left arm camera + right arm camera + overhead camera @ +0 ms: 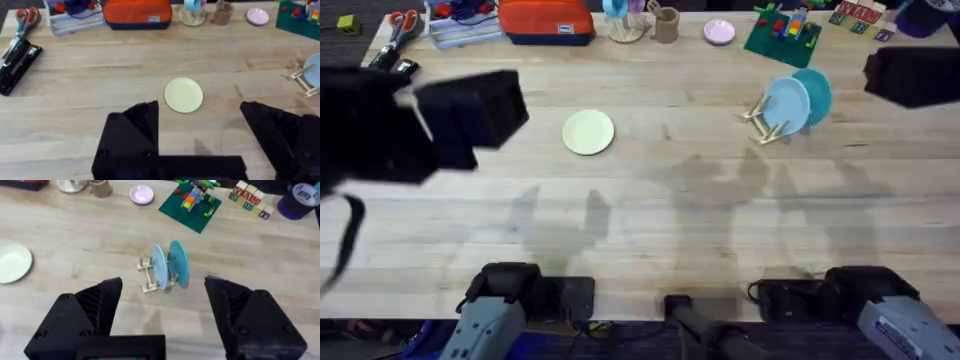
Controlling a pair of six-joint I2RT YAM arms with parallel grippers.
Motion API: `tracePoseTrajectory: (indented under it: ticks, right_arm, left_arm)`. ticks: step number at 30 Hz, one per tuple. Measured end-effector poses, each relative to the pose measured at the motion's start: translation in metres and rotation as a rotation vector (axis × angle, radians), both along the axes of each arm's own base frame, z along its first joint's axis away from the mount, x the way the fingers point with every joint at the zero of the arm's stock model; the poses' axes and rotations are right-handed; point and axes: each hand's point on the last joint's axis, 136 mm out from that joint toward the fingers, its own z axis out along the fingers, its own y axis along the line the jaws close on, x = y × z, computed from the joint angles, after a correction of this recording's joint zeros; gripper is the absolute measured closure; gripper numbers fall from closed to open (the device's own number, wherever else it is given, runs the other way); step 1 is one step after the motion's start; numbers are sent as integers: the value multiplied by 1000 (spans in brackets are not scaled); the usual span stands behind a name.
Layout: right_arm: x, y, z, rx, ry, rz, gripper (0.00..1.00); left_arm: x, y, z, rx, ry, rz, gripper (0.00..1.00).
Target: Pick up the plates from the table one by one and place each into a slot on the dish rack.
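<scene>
I see the table (670, 220) as pale wood planks with visible grain. Flat plate (588, 132): pale yellow-green, plain. In the light-wood rack (148, 275): light blue plate (159, 267), teal plate (178, 261). My claws' fingers (135, 135) are black.

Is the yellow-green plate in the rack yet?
No. The yellow-green plate lies flat on the table, apart from the dish rack.

Pale grainy wood table (650, 230), smooth matt plates (588, 132), thin light-wood dish rack (148, 275).
</scene>
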Motion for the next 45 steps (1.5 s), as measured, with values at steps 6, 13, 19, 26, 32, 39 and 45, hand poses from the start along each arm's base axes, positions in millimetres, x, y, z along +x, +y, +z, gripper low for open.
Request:
tracePoseTrajectory:
  ticks: [6,13,19,26,32,39,45]
  right_arm:
    - [8,0,5,0,103,1,9]
    - [15,10,3,36,232,43,7]
    - [17,14,-6,56,331,61,7]
    - [17,16,-8,64,347,68,7]
    - [16,18,-7,72,348,76,8]
    - [13,23,-8,94,360,98,8]
    - [13,24,-8,97,360,100,8]
  left_arm:
    - [26,-2,6,-8,133,-11,8]
    - [46,-6,-1,-25,303,-28,8]
    - [49,-7,-13,-30,465,-29,8]
    - [60,-5,-25,-9,544,-35,7]
    - [62,-4,-30,-6,573,-36,8]
    - [62,-5,-30,-7,573,-36,22]
    - [61,-4,-31,-4,576,-38,867]
